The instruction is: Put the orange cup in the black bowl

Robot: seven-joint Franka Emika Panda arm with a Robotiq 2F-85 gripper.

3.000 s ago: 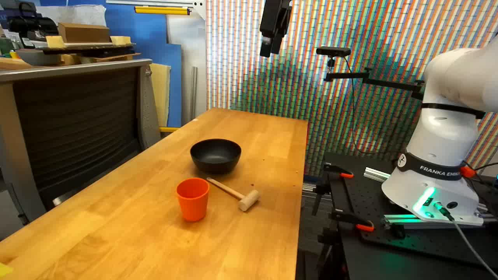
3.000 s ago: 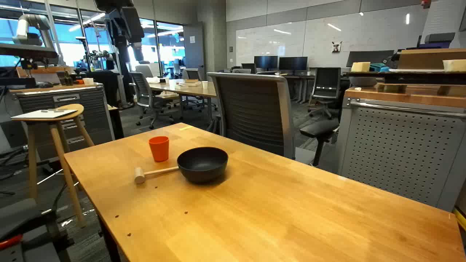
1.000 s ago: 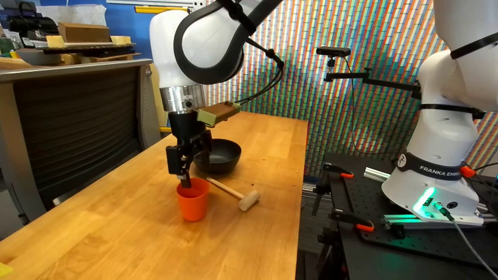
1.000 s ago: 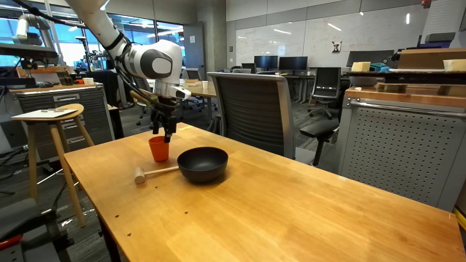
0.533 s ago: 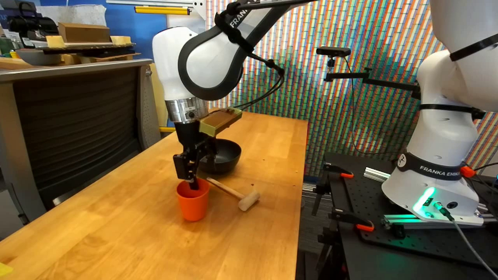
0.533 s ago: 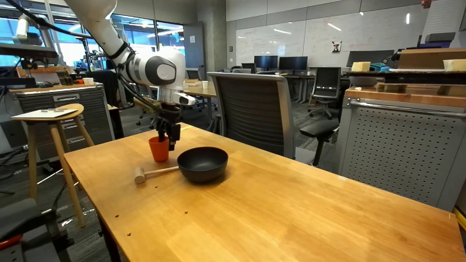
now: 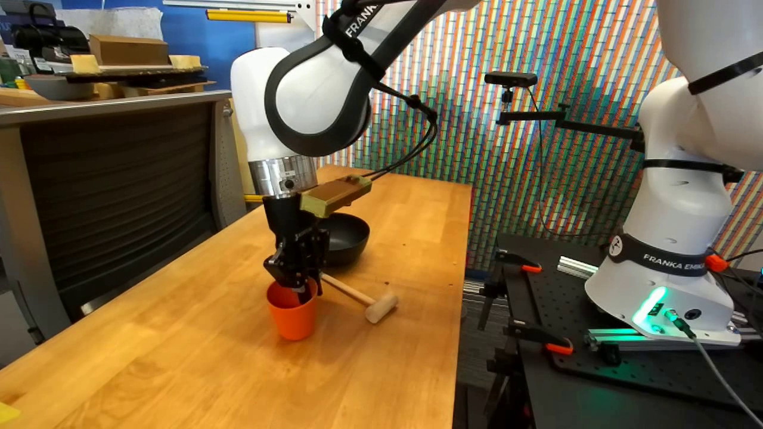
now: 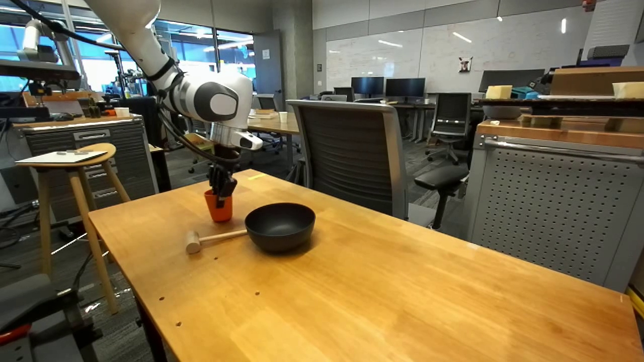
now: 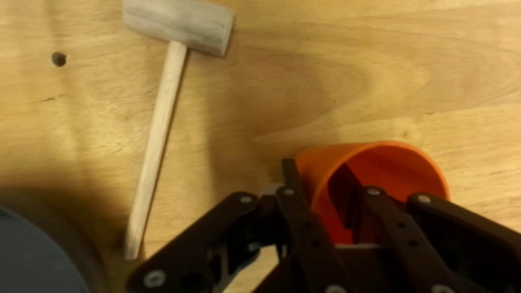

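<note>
The orange cup [image 7: 292, 322] stands on the table, leaning slightly. My gripper [image 7: 312, 291] reaches down over its bowl-side rim. In the wrist view the jaws straddle the wall of the cup [image 9: 390, 171]. One of the fingers [image 9: 290, 175] is outside, against or very near the wall, and the other is inside. The jaws are drawn well together, but a strip of orange inner wall shows beside the inner finger, so a firm pinch is unclear. The black bowl [image 8: 280, 239] sits close by, with nothing visible in it; in the wrist view only part of the bowl [image 9: 36, 248] shows.
A pale wooden mallet [image 9: 156, 130] lies between cup and bowl, its handle end close to the bowl. A chair back [image 7: 119, 173] stands along the table's long side. The wooden table [image 8: 392, 301] extends beyond the bowl.
The arm has swung in and come down onto the cup. Within the last half second the fingers have drawn together round its wall, and the rim has shifted slightly away from the bowl.
</note>
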